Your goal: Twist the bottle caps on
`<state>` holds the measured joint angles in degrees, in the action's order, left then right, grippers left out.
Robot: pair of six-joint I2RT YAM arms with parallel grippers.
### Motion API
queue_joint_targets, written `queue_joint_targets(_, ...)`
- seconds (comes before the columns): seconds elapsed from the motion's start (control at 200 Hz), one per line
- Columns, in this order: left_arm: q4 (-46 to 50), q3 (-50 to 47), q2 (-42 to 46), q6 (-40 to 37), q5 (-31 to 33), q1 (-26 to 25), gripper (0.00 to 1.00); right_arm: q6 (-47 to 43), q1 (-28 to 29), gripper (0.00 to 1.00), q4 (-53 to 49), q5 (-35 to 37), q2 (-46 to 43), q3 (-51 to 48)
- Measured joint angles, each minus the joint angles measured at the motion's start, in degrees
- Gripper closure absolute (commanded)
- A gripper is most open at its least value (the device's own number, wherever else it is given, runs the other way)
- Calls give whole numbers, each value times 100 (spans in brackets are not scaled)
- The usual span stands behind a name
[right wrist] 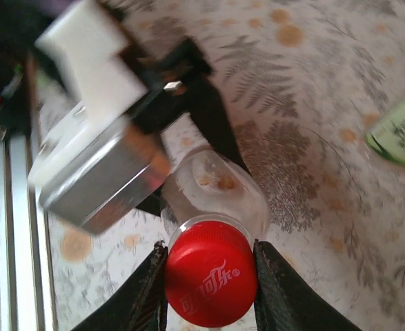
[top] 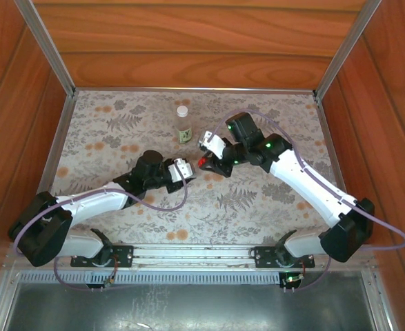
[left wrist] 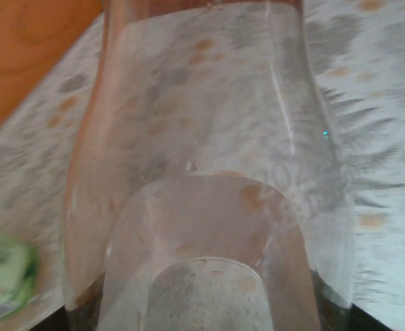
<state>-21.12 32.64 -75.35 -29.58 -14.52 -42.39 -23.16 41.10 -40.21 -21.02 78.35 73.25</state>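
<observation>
Fern-patterned table (top: 105,131), red cap (right wrist: 210,272).

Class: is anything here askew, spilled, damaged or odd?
Nothing spilled or damaged. The labelled bottle stands upright, capped. Only the clear bottle is tipped, gripped by the left gripper, with the right gripper holding the red cap at its mouth.

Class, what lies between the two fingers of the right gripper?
The red cap lies there, gripped on both sides by the right gripper, just in front of the clear bottle. The right wrist view shows this.
</observation>
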Motion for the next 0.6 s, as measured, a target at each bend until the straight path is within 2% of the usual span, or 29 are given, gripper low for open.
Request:
queue_joint_targets(0.115,-197,-4,2,-186,1241,-192,54,1532,9,100,350,345,155,-2)
queue_joint_targets(0.225,-334,-22,-9,-398,2151,-393,55,3003,13,100,544,498,254,-2)
queue_joint_targets(0.34,-542,-68,-55,-570,2732,-577,54,4494,11,100,619,551,249,-37)
queue_joint_targets(0.425,-649,-96,-116,-682,2940,-645,54,5259,4,99,678,553,240,-94)
queue_joint_targets(0.46,-693,-116,-131,-713,2955,-645,54,5451,0,94,697,551,234,-122)
queue_joint_targets(0.56,-841,-216,-146,-796,2874,-643,54,5608,2,65,713,503,225,-168)
queue_joint_targets(0.6,-909,-264,-146,-798,2787,-636,54,5471,2,56,723,463,216,-190)
